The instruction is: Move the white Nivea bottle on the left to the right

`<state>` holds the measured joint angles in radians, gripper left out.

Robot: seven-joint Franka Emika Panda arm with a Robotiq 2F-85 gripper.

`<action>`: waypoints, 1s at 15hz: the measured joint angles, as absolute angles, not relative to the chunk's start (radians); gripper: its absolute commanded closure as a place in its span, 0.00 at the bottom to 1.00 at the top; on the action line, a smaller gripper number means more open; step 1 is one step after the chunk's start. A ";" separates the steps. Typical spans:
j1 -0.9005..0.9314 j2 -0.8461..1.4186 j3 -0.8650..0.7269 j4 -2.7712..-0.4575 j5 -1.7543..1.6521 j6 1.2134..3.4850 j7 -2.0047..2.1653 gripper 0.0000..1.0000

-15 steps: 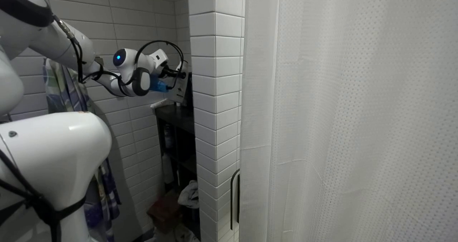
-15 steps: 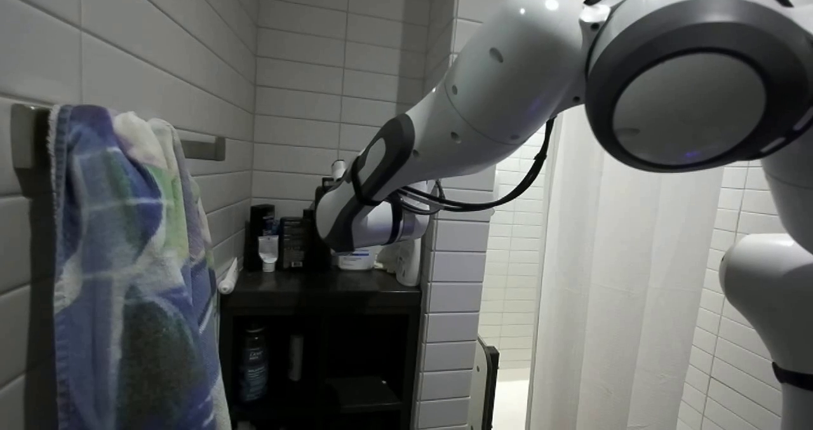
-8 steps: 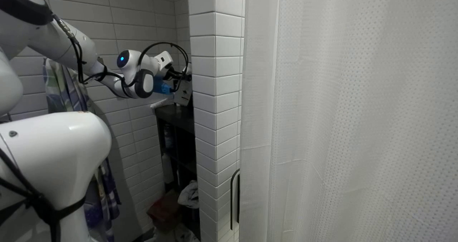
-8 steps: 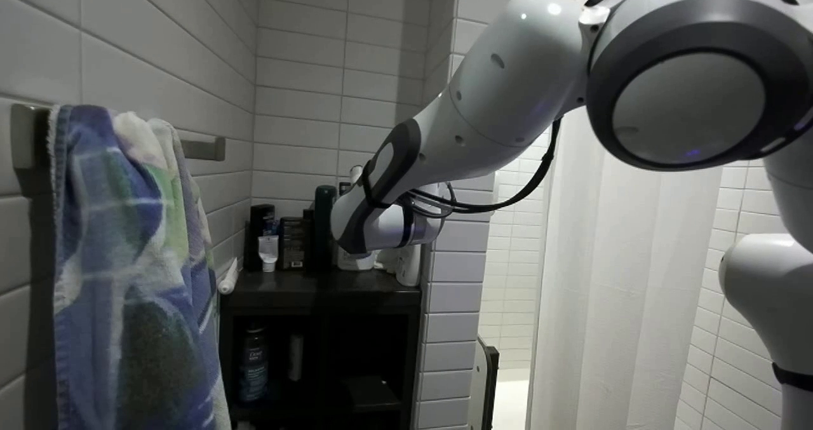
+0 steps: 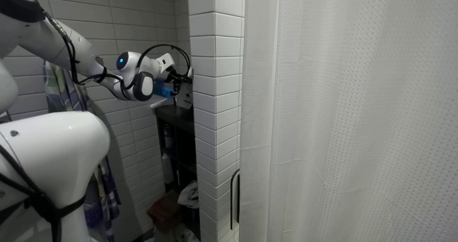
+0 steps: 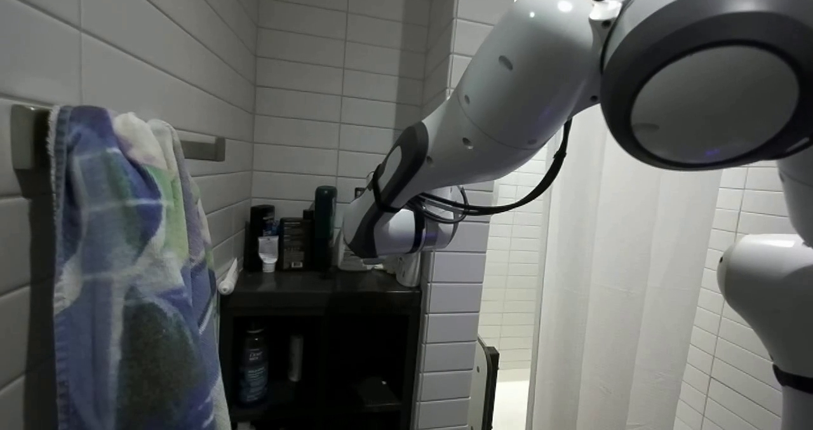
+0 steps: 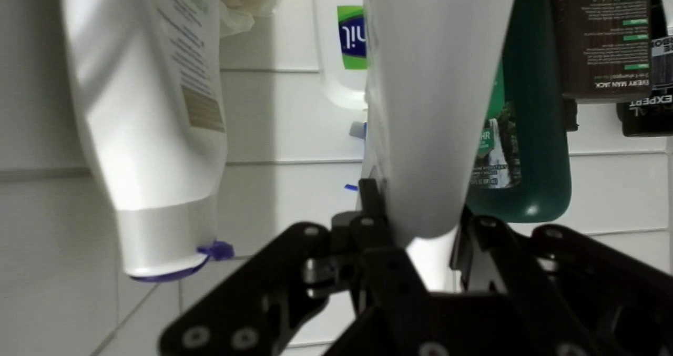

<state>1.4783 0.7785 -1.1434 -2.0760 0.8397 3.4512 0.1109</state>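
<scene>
My gripper [image 7: 419, 203] is shut on the white Nivea bottle [image 7: 436, 98] near the end that lies lowest in the wrist view, one finger along either side. Its lettering cannot be read there. In an exterior view the pale bottle [image 5: 185, 98] hangs below my gripper [image 5: 179, 78], over or on the dark shelf top, beside the tiled pillar. Whether its base touches the shelf I cannot tell. My forearm hides most of the grip in an exterior view. The wrist picture stands upside down.
On the dark shelf unit [image 6: 305, 282] stand a dark green bottle [image 6: 324, 227], a dark box [image 6: 292, 242] and a white tube [image 6: 268, 252]. Close to the held bottle are a labelled white bottle [image 7: 336, 46] and another with a purple cap edge [image 7: 157, 135]. A tiled pillar [image 6: 457, 252] borders the shelf.
Arm and held bottle have shifted right and a little downward, closer to the pillar. The dark green bottle, earlier mostly covered by the forearm, now shows. The grip has stayed shut.
</scene>
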 measured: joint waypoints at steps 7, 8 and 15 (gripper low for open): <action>1.504 0.812 -1.155 -2.096 0.853 3.451 0.110 0.93; 1.508 0.820 -1.154 -2.095 0.853 3.451 0.110 0.93; 1.516 0.899 -1.154 -2.067 0.858 3.451 0.112 0.93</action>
<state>1.5162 0.8994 -1.1538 -2.0670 0.8580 3.4510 0.1123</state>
